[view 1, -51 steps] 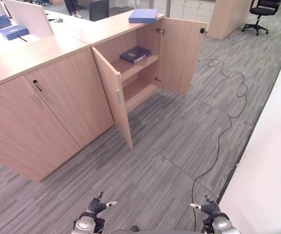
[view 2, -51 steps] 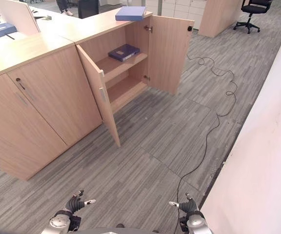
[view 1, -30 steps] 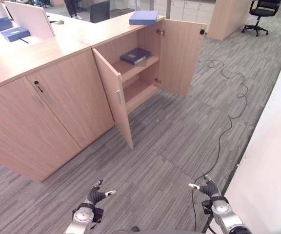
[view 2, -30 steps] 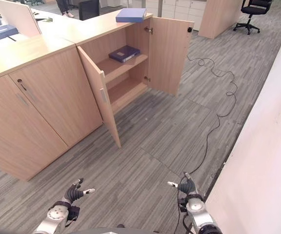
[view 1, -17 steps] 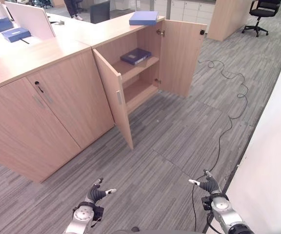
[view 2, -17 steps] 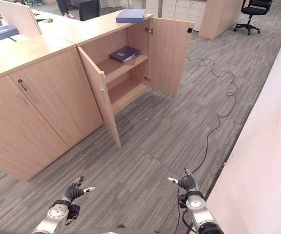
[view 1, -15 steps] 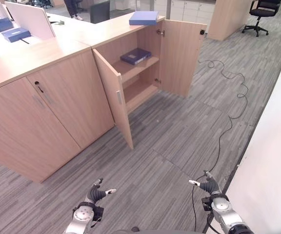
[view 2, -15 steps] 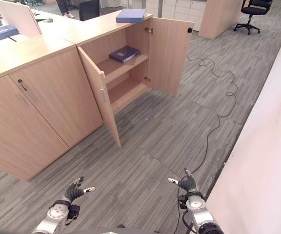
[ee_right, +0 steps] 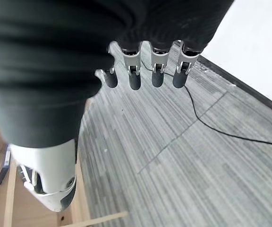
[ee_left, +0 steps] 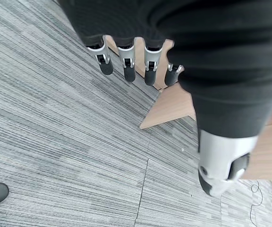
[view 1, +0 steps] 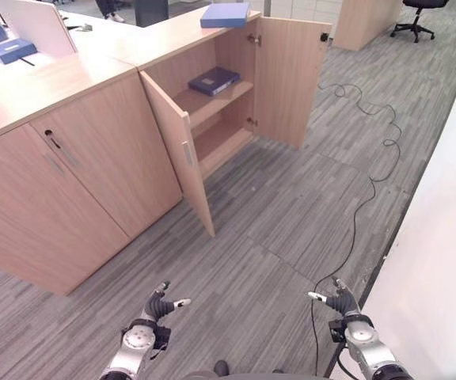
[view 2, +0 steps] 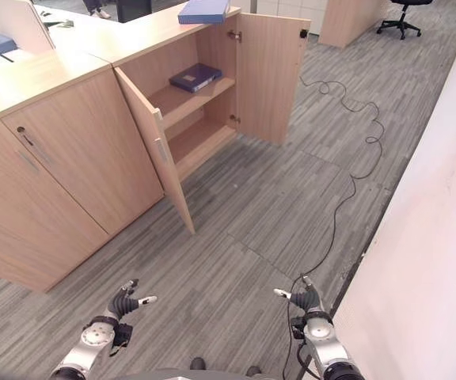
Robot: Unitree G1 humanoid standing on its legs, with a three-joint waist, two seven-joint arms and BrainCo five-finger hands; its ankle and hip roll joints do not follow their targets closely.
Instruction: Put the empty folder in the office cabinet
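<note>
1. Folder [view 1: 226, 15], light blue, lies flat on the cabinet's worktop [view 1: 157, 36] at the top centre of the frame, directly above the open office cabinet [view 1: 212, 111].
2. Darker blue folder [view 1: 214, 80] rests on the cabinet's upper shelf.
3. Left hand [view 1: 155, 307], lower left: fingers relaxed, empty.
4. Right hand [view 1: 338, 304], lower right: fingers relaxed, empty, above the grey floor [view 1: 291, 206].

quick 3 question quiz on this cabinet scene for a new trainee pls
1. True or false: the left hand holds a folder.
2. Where does the light blue folder lie? A) on the floor B) on top of the cabinet C) on the lower shelf
3. Fill in: the dark blue folder lies on the cabinet's ____ shelf.

Key: 1 false, both it and the right hand are open and empty. 2 B. 3 upper.
</note>
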